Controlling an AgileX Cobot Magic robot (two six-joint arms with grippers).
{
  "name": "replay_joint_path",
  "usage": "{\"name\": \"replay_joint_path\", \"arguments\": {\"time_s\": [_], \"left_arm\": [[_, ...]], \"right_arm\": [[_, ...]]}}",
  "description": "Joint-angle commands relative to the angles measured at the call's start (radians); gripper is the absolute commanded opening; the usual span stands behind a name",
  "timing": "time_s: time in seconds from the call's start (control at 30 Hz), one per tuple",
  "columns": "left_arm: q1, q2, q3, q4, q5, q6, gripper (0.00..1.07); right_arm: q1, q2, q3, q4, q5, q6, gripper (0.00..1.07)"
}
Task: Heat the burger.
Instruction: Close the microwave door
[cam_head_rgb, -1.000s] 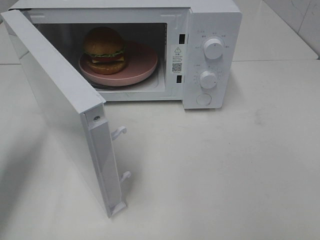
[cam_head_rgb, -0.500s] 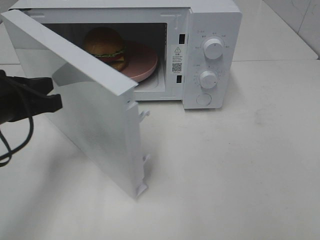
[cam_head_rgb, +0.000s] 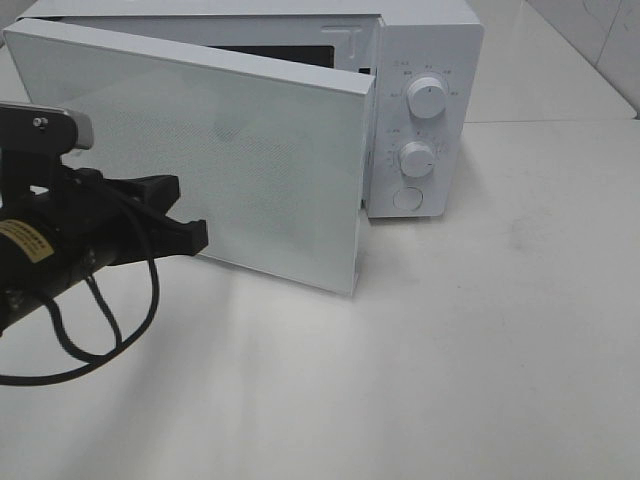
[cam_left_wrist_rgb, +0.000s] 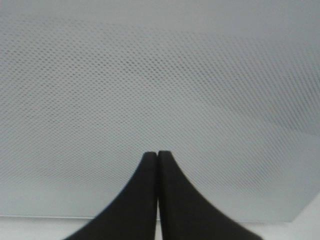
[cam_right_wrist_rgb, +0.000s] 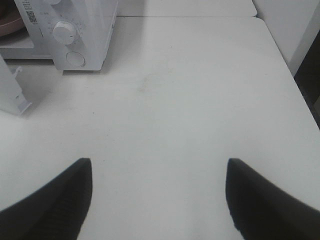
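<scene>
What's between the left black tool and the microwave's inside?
Only the white door, nearly shut; the closed left tool sits at its dotted face, seen in the high and left wrist views.

Microwave cavity (cam_head_rgb: 305, 52) (mostly) behind door (cam_head_rgb: 220, 150)

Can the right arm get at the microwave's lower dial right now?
Probably yes. The lower dial faces open table, the partly shut door sits left of it in the high view, and the right tool is open and empty.
</scene>
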Motion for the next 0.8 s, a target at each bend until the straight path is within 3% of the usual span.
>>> {"name": "replay_joint_path", "arguments": {"time_s": [0.03,0.37,0.57,0.8], "left_arm": [[-0.037,0.047,-0.075,-0.020,-0.025,0.001,0.00],[-0.065,0.125,-0.237,-0.070,0.026,0.008,0.00],[-0.065,0.157,-0.339,-0.091,0.063,0.057,0.00],[-0.065,0.208,-0.454,-0.095,0.118,0.060,0.00]], "right_arm": [[-0.004,-0.027,0.005,-0.003,-0.011,0.006,0.73],[-0.004,-0.027,0.005,-0.003,-0.011,0.005,0.73],[-0.004,-0.027,0.005,-0.003,-0.011,0.005,0.73],[-0.003,-0.027,0.005,-0.003,-0.011,0.005,0.73]]}}
